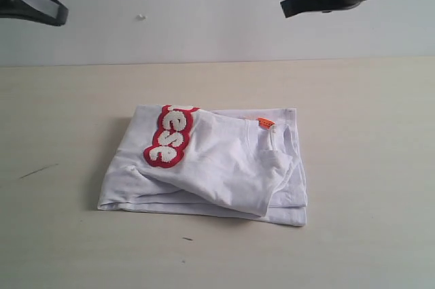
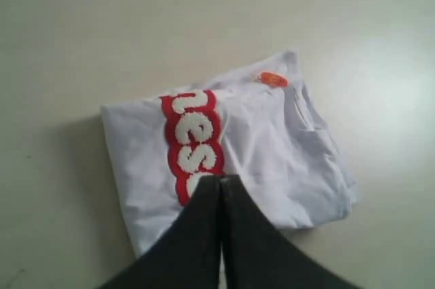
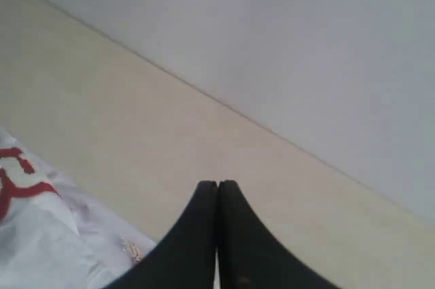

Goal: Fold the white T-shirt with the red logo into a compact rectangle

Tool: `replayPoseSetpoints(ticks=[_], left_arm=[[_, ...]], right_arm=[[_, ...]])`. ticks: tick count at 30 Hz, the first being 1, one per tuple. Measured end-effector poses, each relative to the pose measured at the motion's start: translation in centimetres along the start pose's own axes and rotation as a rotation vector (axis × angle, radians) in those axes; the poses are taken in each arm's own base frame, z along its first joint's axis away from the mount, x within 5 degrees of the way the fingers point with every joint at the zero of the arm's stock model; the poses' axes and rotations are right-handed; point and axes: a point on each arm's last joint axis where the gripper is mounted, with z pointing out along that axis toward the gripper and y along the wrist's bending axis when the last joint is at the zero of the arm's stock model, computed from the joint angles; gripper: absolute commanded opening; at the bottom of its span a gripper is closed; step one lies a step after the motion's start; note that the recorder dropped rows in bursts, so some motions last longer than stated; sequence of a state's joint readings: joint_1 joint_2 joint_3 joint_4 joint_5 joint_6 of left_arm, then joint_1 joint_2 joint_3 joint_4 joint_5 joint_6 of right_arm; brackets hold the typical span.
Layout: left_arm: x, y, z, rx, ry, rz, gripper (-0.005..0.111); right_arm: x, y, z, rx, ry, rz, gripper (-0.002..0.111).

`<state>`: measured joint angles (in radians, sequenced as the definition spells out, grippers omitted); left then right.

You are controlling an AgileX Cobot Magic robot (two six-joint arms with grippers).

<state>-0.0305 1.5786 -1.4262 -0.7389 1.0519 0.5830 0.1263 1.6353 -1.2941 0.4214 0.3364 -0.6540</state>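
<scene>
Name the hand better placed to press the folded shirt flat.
Left, probably. The left hand, shut, aims at the white T-shirt by its red logo; the right hand, also shut, aims at the table beside it.

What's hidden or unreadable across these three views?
1. Fuzzy red-and-white logo: in the exterior view only a few letters show; the rest is folded into the white cotton T-shirt.
2. Small orange neck tag: exterior view, any print is too small to read.
3. Same shirt, right wrist view: mostly cut off by the frame edge.

Soft matt creased cloth: white T-shirt; red logo fuzzy, raised pile. Smooth matt wood-look counter. Left fingers black, matt, prob. plastic.
</scene>
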Motion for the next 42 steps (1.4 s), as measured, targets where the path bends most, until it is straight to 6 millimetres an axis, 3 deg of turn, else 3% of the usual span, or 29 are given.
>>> replayPoseSetpoints(ticks=[4, 12, 18, 24, 33, 42], left_arm=[[2.2, -2.3, -3.1, -0.059, -0.109, 0.040, 0.000], [8.1, -5.5, -8.1, -0.209, -0.381, 0.083, 0.000], [13.3, -7.2, -10.4, -0.278, -0.541, 0.111, 0.000], [17.2, -8.6, -11.7, -0.295, -0.638, 0.150, 0.000], [21.6, -10.1, -12.7, -0.292, -0.739, 0.212, 0.000], [22.7, -11.0, -13.7, -0.291, -0.804, 0.250, 0.000]], right_arm=[[-0.1, 0.2, -3.1, 0.032, -0.060, 0.005, 0.000], [2.3, 1.2, -10.0, 0.132, -0.223, 0.059, 0.000], [4.4, 2.3, -15.4, 0.167, -0.345, 0.112, 0.000], [6.2, 3.5, -20.5, 0.182, -0.476, 0.141, 0.000], [8.1, 4.6, -24.3, 0.186, -0.582, 0.141, 0.000], [8.2, 4.8, -25.3, 0.187, -0.614, 0.138, 0.000]])
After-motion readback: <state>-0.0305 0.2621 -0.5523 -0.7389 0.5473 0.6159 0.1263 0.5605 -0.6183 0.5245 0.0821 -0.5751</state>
